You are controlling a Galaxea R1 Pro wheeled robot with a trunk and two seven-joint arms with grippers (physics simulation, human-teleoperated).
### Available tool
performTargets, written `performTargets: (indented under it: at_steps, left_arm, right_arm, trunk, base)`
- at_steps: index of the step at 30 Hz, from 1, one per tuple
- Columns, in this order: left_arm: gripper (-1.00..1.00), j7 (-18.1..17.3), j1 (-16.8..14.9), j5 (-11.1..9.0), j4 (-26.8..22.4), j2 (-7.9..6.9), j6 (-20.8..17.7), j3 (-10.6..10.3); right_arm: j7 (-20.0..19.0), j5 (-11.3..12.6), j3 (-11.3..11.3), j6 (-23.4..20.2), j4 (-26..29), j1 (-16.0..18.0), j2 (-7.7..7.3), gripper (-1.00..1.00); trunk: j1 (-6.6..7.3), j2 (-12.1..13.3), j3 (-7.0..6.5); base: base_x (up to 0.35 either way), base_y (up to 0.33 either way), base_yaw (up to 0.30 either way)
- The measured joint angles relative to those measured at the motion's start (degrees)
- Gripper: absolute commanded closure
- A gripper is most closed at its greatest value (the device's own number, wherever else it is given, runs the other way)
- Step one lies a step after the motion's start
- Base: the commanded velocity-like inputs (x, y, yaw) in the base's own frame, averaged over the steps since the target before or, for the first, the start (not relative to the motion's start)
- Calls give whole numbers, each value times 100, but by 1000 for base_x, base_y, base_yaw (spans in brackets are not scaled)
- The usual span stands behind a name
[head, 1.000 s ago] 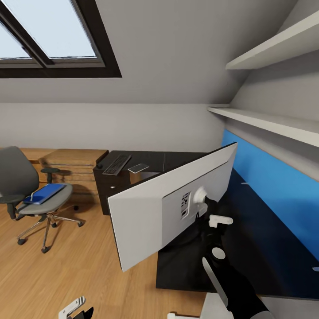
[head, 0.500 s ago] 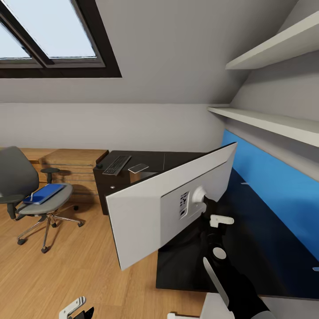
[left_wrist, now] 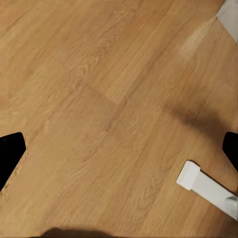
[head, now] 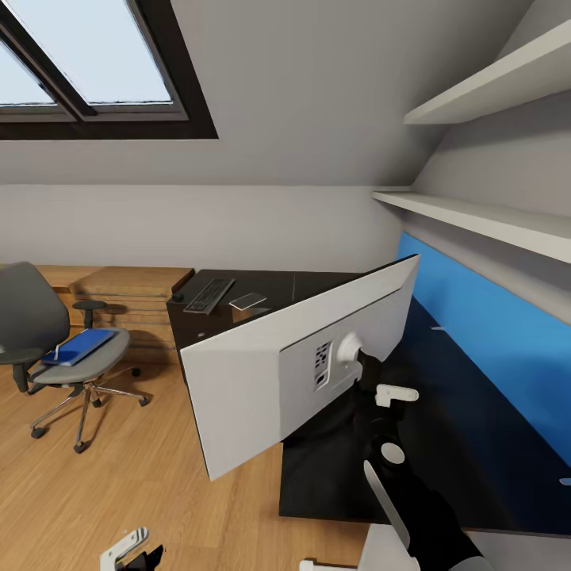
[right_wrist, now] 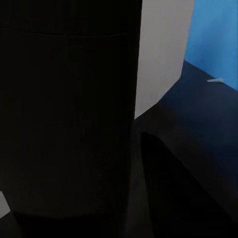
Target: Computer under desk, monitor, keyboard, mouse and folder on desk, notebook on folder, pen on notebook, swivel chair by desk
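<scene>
My right gripper (head: 369,387) is shut on the black stand of the monitor (head: 262,373), which hangs tilted over the black desk (head: 444,412) with its white back toward me. That stand (right_wrist: 64,109) looms dark in the right wrist view. On the desk's far wing lie the keyboard (head: 208,295), the mouse (head: 178,298) and the notebook (head: 247,301). I can't make out the pen. The blue folder (head: 79,346) lies on the swivel chair (head: 47,349) at the left. My left gripper (head: 131,551) hangs open over the floor. The computer is out of view.
A light wooden dresser (head: 131,289) stands behind the chair along the far wall. White shelves (head: 476,218) run above the desk's blue back panel (head: 492,333). Wood floor (left_wrist: 109,99) spreads between chair and desk, with a white bar (left_wrist: 208,188) near the left gripper.
The monitor has swung a little further to the left in my right gripper. The left gripper has drifted slightly left and up.
</scene>
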State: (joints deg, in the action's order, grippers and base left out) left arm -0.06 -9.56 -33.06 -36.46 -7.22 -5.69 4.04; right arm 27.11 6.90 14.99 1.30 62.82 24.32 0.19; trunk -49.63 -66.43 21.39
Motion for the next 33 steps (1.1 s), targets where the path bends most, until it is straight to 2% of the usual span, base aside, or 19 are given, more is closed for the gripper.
performTargets:
  at_steps: [2, 5, 7, 10, 12, 16, 18, 21, 25, 27, 33]
  left_arm:
    - [-100, 8, 2, -2, -213, -97, -11, 8]
    - [-100, 85, -1, -29, -1073, -229, -141, 41]
    - [-100, 276, -1, -35, -1626, -266, -421, 119]
    - [-100, 1010, 1, -52, -2912, -332, -1528, 478]
    - [-100, 1319, 2, -70, -3563, -343, -2056, 608]
    - [-100, 1609, 3, -252, -4581, -323, -2576, 767]
    - [-100, 1646, 2, -360, -4694, -317, -2642, 867]
    - [-100, 1643, 3, -438, -4145, -318, -2667, 1042]
    - [-100, 1628, 6, -430, -3959, -315, -2658, 1064]
    - [-100, 1635, 1, -429, -3954, -300, -2653, 1062]
    - [-100, 1635, 2, -429, -3955, -304, -2654, 1061]
  right_arm:
    - [2, -9, 0, -1, -1, 0, 1, 100]
    - [10, -5, 4, -2, 1, -1, 1, 100]
    - [11, -3, 4, -2, 2, -1, 1, 100]
    - [12, 10, -1, -3, 6, -2, -1, 100]
    - [12, 11, -1, -4, 8, -3, -4, 100]
    - [14, 13, -7, -4, 10, -3, -6, 100]
    - [15, 17, -7, -4, 11, -3, -7, 100]
    - [13, 19, -15, -4, 12, -3, -17, 100]
    - [11, 39, -23, 0, 14, -3, -55, 100]
    - [-18, 33, -34, -5, 30, -4, -124, 100]
    - [-8, 94, -33, -4, 27, -2, -130, 100]
  trunk:
    - [0, 0, 0]
    - [0, 0, 0]
    - [0, 0, 0]
    - [0, 0, 0]
    - [0, 0, 0]
    - [0, 1, 0]
    - [0, 1, 1]
    - [0, 1, 1]
    - [0, 1, 1]
    - [0, 1, 0]
    - [0, 1, 0]
  base:
    - [0, 0, 0]
    - [0, 0, 0]
    - [0, 0, 0]
    - [0, 0, 0]
    - [0, 0, 0]
    - [0, 0, 0]
    - [0, 0, 0]
    - [0, 0, 0]
    - [0, 0, -30]
    - [0, 0, -273]
    - [0, 0, -147]
